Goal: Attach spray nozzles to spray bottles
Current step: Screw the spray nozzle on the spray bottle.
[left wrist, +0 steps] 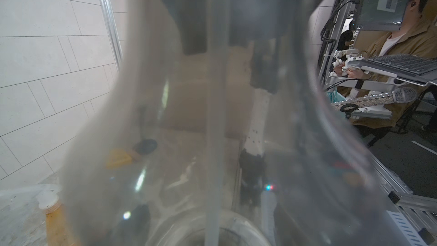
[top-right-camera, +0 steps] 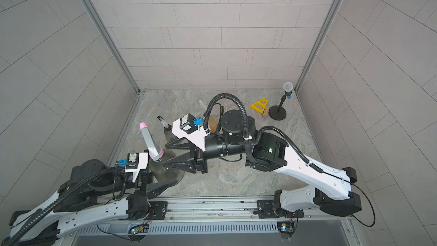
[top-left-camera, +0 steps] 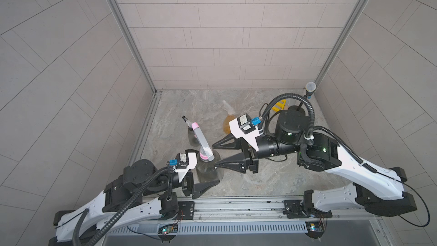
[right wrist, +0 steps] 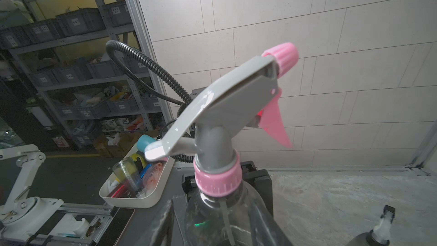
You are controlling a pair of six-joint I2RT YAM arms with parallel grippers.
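Observation:
My left gripper (top-left-camera: 208,169) is shut on the body of a smoky grey spray bottle (top-left-camera: 209,172), holding it upright near the front left. A grey-and-pink spray nozzle (top-left-camera: 201,140) sits on its neck, and the pink collar (right wrist: 217,178) is down over the mouth. The dip tube (left wrist: 214,138) hangs inside. My right gripper (top-left-camera: 214,155) is open, its fingertips on either side of the bottle's shoulder just below the collar. Further back stand a second grey bottle (top-left-camera: 192,134) with a white-and-black nozzle (top-left-camera: 186,120) and an amber bottle (top-left-camera: 228,124) with a whitish nozzle (top-left-camera: 227,106).
A microphone on a black round stand (top-right-camera: 277,112) is in the back right corner. Beside it lie a yellow triangular piece (top-right-camera: 259,105) and a small wooden block (top-right-camera: 266,112). Tiled walls close in three sides, and the arms' metal rail (top-left-camera: 236,205) runs along the front.

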